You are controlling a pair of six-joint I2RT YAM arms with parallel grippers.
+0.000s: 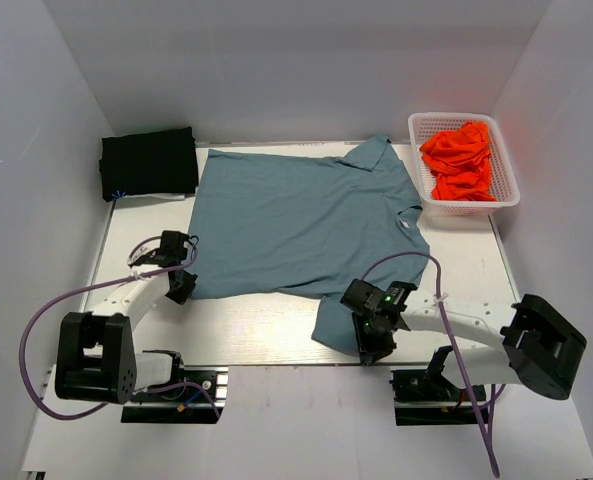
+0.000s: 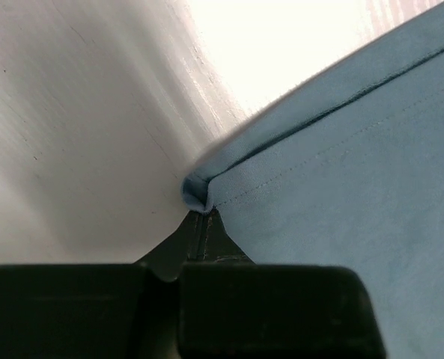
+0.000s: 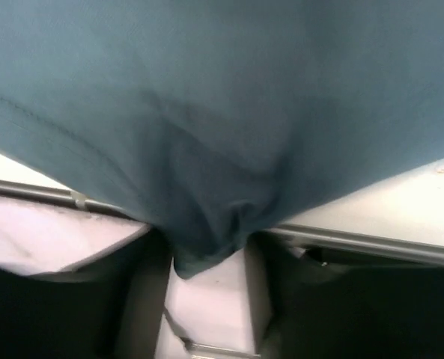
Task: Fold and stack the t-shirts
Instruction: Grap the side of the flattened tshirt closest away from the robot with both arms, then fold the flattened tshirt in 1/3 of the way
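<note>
Top external view: slate-blue t-shirt [image 1: 306, 220] is lying spread flat just left of the basket [image 1: 471, 207], left gripper [image 1: 183, 290] is clamping the hem corner farthest from the basket, right gripper [image 1: 368, 345] is resting on the sleeve nearer it, grip undeterminable, presumably both readying a fold.

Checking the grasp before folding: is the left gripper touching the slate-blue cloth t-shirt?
Touching. In the left wrist view the left gripper has its jaws shut on the hemmed corner of the slate-blue cloth t-shirt, cloth puckered between them.
</note>
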